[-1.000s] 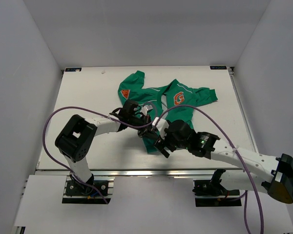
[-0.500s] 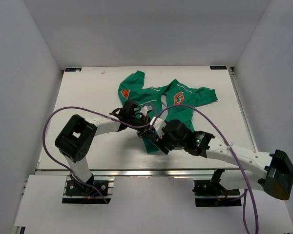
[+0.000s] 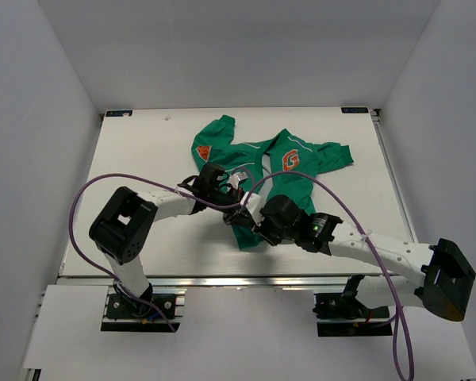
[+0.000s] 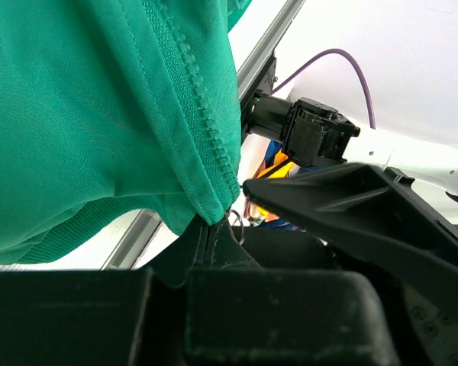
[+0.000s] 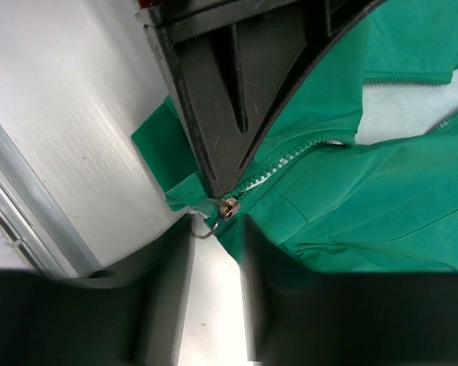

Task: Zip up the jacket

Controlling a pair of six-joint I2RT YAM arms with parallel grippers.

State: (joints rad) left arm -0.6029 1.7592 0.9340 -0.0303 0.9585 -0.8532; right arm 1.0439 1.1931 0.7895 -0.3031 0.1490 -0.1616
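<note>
Presently the jacket (image 3: 289, 163) lies unfastened near the middle of the table (image 3: 143, 159), collar to the far side and hem toward the arms.

Left claw (image 4: 214, 240): clamped tight on the bottom corner of the jacket's front edge, right at the foot of the zipper teeth (image 4: 202, 114). The fabric hangs taut from that pinch.

Right claw (image 5: 214, 259): jaws part-way apart with bare table showing through the gap. The slider (image 5: 229, 206) and its small pull ring (image 5: 204, 227) sit at the mouth of that gap, at the low end of the zipper. Nothing is seen gripped.

Step in hand, as judged: taking hold of the pull while the hem is anchored. The zipper is not yet run up; white lining shows between the fronts above the slider.

Next move calls for the right jaws to meet squarely on the ring or slider tab, then a straight draw toward the collar along the line of teeth, with the left claw keeping the hem pulled back. The ring is small and could slip out.
</note>
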